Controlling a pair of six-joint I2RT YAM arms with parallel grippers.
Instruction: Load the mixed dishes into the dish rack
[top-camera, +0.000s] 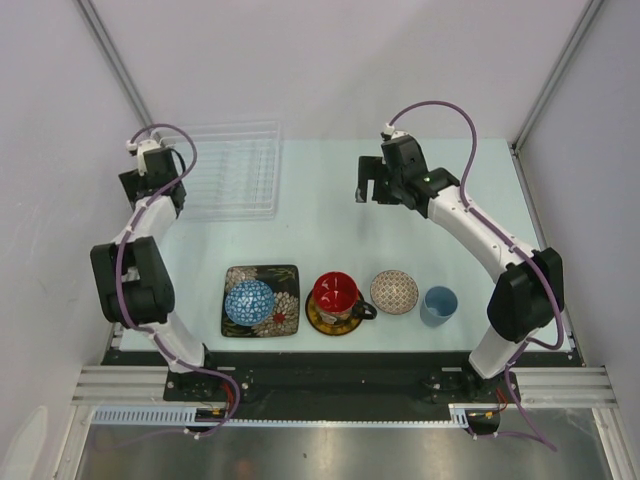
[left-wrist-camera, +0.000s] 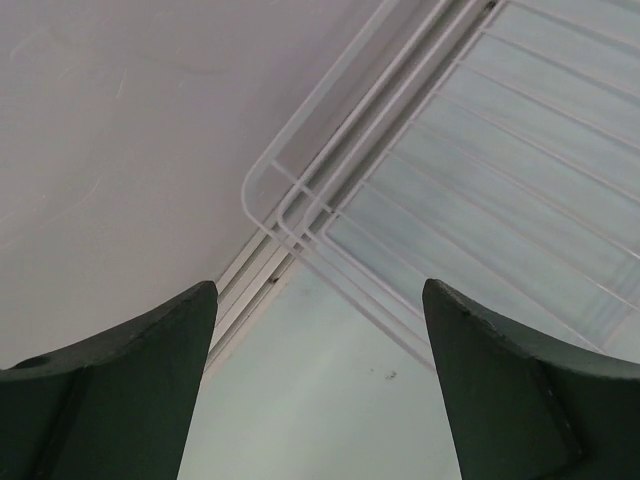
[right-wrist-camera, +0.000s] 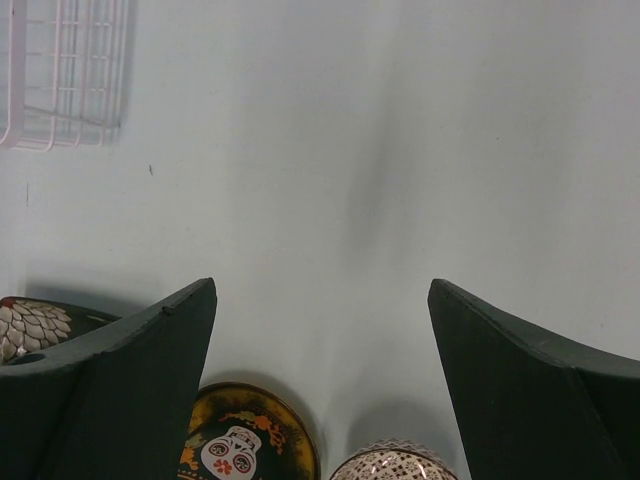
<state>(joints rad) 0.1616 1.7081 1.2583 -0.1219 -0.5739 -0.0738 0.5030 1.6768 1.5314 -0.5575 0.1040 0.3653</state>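
setting: pale mint table (top-camera: 320, 230) boxed in by plain white walls (top-camera: 330, 60), nothing fancy.
left gripper (left-wrist-camera: 319, 285): upper left of the top view, fingers spread wide with nothing between them, hanging near a corner of the dish rack (left-wrist-camera: 480, 150).
dish rack: upper left of the table, white coated wire with thin bars and low walls. It was well apart from the dishes, and no dish was in it yet.
black square plate (top-camera: 285, 278): left end of the dish row along the bottom, floral, lying flat with the blue patterned bowl (top-camera: 250, 300) sitting on it.
risk there: I'd guess grabbing the plate first would tip the bowl off, so the bowl wanted to go first.
red-inside cup (top-camera: 335, 292): lower centre, standing on the yellow-brown saucer (top-camera: 325, 326), handle pointing right.
risk there: same stacking problem, plus a glossy rim could slip out of a two-finger pinch.
right gripper (right-wrist-camera: 322, 285): upper centre-right, fingers wide apart, holding nothing, over the table well apart from the dishes.
beige patterned bowl (top-camera: 394, 291): just right of the cup, upright.
light blue cup (top-camera: 439, 303): far right end of the row, plain, upright, no handle I could make out.
rack risk: it looked light and open, so a hard drop-in might shove it, or a dish might miss the slots.
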